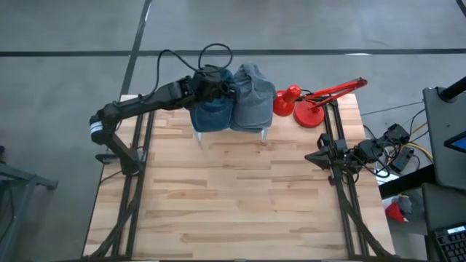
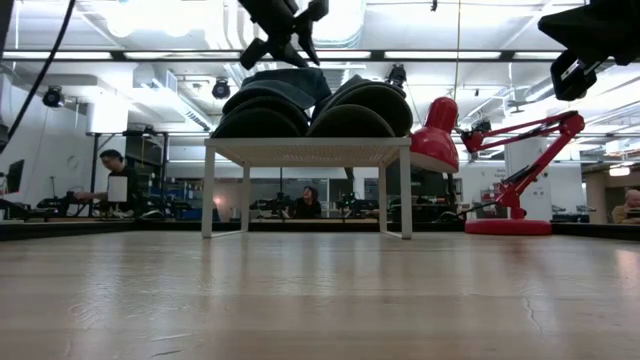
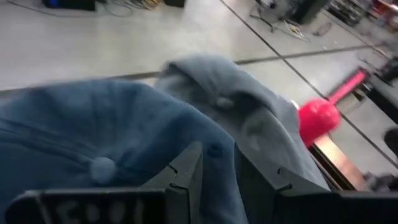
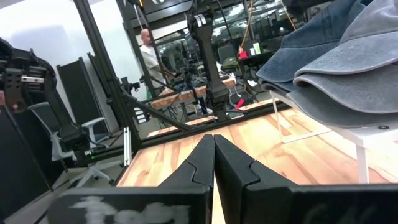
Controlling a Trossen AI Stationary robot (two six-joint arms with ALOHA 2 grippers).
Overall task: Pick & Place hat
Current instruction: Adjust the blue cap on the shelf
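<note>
Two stacks of caps lie side by side on a small white rack [image 2: 305, 150] at the table's far middle, topped by a darker blue hat [image 1: 211, 110] on the left and a grey-blue hat [image 1: 253, 98] on the right. My left gripper [image 1: 209, 78] reaches over the blue hat's far part and is part open, holding no cloth. In the low view the left gripper [image 2: 298, 45] stands just above the hats [image 2: 300, 105]. My right gripper [image 4: 213, 155] waits shut at the table's right edge [image 1: 325, 156], touching nothing. My left gripper holds its two fingers apart over the blue hat's crown [image 3: 216, 163], coming from above and from the table's left at a slant. The hat's crown [image 3: 102, 165] spreads below the fingers and rests on its stack beside the grey-blue hat [image 3: 249, 106].
A red desk lamp [image 1: 309, 104] stands right of the rack, its shade [image 2: 438, 130] close to the grey-blue hat. The near half of the wooden table [image 1: 240, 204] holds nothing. People sit in the room beyond the table [image 2: 110, 175].
</note>
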